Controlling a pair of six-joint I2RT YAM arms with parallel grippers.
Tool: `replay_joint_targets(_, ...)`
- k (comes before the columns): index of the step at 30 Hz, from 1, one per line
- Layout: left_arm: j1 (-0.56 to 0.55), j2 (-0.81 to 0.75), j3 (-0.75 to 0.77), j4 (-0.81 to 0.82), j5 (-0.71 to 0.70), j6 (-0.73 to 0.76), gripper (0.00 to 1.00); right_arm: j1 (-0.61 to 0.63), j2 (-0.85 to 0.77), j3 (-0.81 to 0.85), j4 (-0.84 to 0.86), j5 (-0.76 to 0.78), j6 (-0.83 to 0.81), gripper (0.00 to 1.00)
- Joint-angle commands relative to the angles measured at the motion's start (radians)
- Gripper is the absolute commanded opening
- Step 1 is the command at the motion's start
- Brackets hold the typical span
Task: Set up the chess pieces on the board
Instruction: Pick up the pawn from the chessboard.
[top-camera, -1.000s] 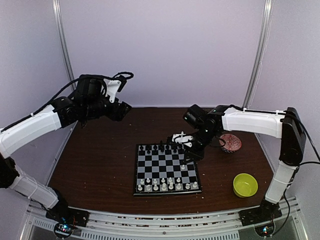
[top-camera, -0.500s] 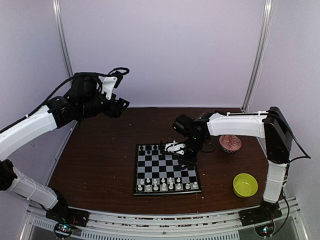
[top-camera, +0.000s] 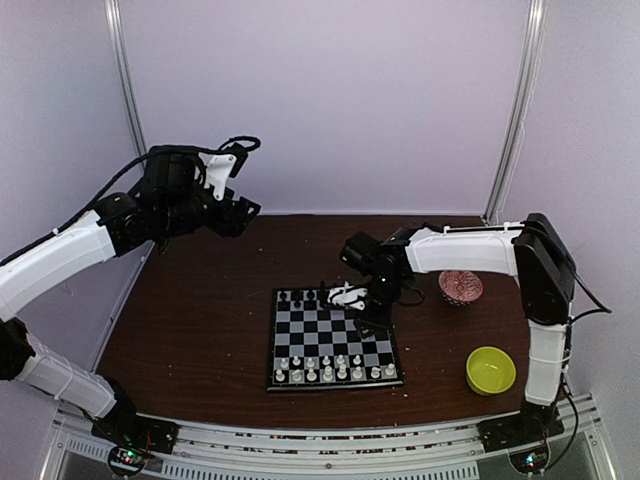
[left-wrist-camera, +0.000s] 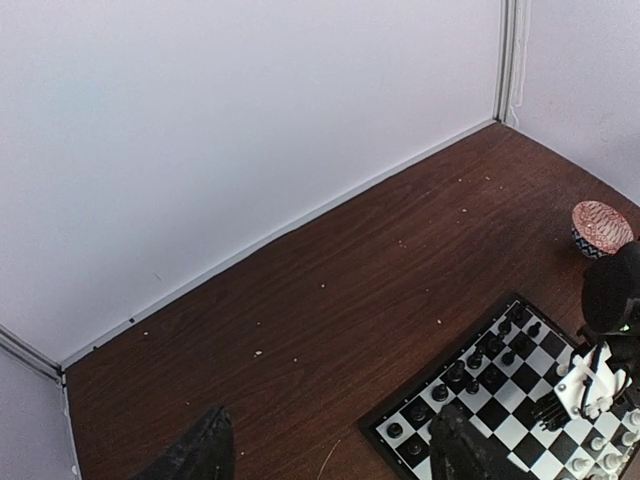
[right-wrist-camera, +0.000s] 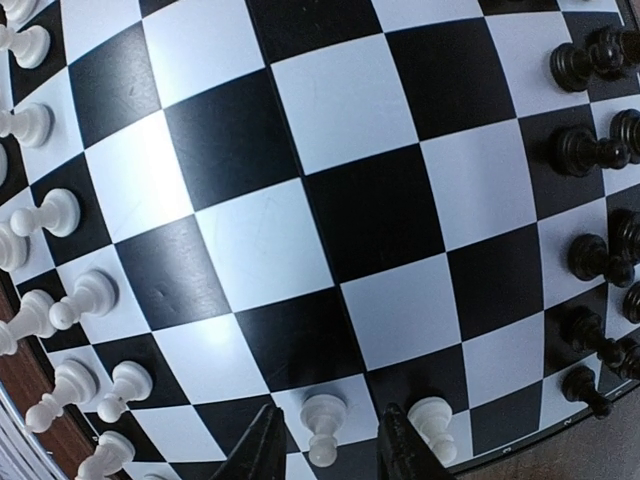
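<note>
The board lies mid-table, with white chess pieces in its near rows and black ones along the far edge. My right gripper hovers low over the board's far right part. In the right wrist view the board fills the frame, and the open right gripper straddles a standing white pawn with gaps on both sides. A second white pawn stands just outside the right finger. My left gripper is open and empty, raised over the table's far left.
A red-patterned bowl stands right of the board, and a yellow-green bowl sits at the near right. Pale crumbs dot the brown table. White walls and metal posts enclose the back and sides.
My right gripper has moved left over the board's far right part, its arm folding in. The left arm shifted slightly left and up, then held still.
</note>
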Motion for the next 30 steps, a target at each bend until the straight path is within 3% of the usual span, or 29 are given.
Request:
replay_joint_targets(1, 0.000, 0.004, 0.003, 0.031, 0.018, 0.009, 0.68, -0.001, 0.027, 0.033, -0.016, 0.032, 0.022, 0.31)
replay_joint_targets(13, 0.000, 0.007, 0.006, 0.026, 0.028, 0.012, 0.68, -0.004, 0.000, 0.008, -0.023, 0.030, 0.033, 0.23)
replay_joint_targets(22, 0.000, 0.011, 0.009, 0.021, 0.031, 0.013, 0.68, -0.004, -0.022, -0.013, -0.031, 0.000, 0.029, 0.10)
replay_joint_targets(30, 0.000, 0.014, 0.010, 0.019, 0.033, 0.015, 0.68, -0.003, -0.080, -0.062, -0.038, -0.077, 0.008, 0.07)
